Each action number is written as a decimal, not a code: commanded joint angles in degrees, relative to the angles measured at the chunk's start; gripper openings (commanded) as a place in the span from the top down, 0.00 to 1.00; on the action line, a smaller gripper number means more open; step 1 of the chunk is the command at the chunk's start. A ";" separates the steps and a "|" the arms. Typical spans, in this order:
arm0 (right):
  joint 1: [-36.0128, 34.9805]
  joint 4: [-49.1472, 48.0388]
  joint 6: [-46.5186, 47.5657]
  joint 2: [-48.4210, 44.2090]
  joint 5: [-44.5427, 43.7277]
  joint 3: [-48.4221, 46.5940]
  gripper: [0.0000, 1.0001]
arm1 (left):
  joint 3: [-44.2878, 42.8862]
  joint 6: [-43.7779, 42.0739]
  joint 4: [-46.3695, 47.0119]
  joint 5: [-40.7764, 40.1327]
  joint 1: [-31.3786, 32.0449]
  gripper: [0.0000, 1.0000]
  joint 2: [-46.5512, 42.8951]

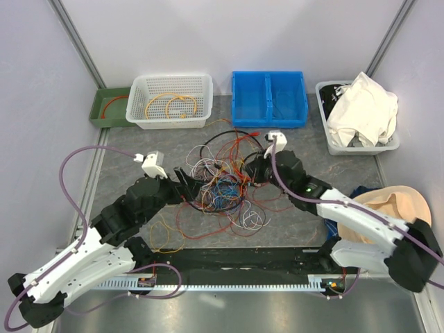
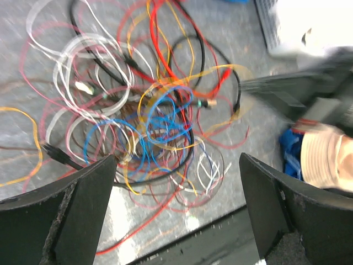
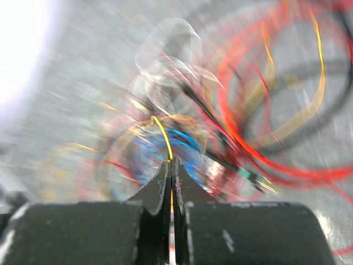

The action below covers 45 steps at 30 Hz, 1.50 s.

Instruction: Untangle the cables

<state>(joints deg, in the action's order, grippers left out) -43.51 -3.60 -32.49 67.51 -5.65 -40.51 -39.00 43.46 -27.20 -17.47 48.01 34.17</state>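
The cables [image 1: 222, 177] lie in a jumble of thin red, orange, yellow, blue, white and black wires at the table's middle; they also fill the left wrist view [image 2: 149, 105]. My left gripper [image 1: 186, 182] is at the jumble's left edge, open wide and empty [image 2: 176, 210], well above the wires. My right gripper [image 1: 253, 166] is at the jumble's right edge, shut [image 3: 171, 161] on a thin yellow wire [image 3: 163, 135] that runs out from between its tips. The right wrist view is blurred.
A white basket [image 1: 171, 101] with orange wire, a green tray [image 1: 109, 105], a blue bin [image 1: 269, 97] and a grey bin of cloth [image 1: 361, 114] stand along the back. A tan hat [image 1: 388, 208] lies at the right. A black rail [image 1: 236, 258] runs along the near edge.
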 commanded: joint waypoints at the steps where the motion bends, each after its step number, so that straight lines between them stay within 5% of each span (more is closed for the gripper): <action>1: -1.67 9.01 3.13 -8.35 -2.52 -10.89 1.00 | -4.85 -5.04 3.46 -6.17 0.07 0.00 -1.91; 7: -1.76 19.22 5.15 -11.60 -0.59 -23.46 1.00 | -5.39 -12.52 15.30 -4.76 0.07 0.00 -2.09; 21: -1.76 27.06 5.07 -15.91 2.66 -30.33 1.00 | 10.87 -21.67 66.90 22.03 0.07 0.00 6.60; 37: -1.76 27.50 4.19 -18.46 7.50 -30.15 1.00 | 1.13 -26.06 67.45 27.75 0.07 0.00 25.93; 40: -1.76 27.59 4.36 -18.90 7.24 -29.80 1.00 | -0.45 -26.23 67.46 29.16 0.07 0.27 27.70; 41: -1.67 27.76 4.45 -19.25 6.88 -29.63 1.00 | -0.89 -26.41 66.93 29.60 0.07 0.63 28.05; 43: -1.76 27.94 4.54 -19.86 6.01 -28.58 1.00 | -2.04 -26.24 65.27 26.99 0.07 0.98 27.70; 45: -1.76 27.94 4.72 -20.48 3.99 -27.87 0.94 | -5.10 -26.32 58.71 24.34 0.07 0.98 27.18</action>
<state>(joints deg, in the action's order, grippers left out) -45.21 24.73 -28.23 48.88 0.51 -68.40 -37.95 19.03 35.59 9.87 48.01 62.33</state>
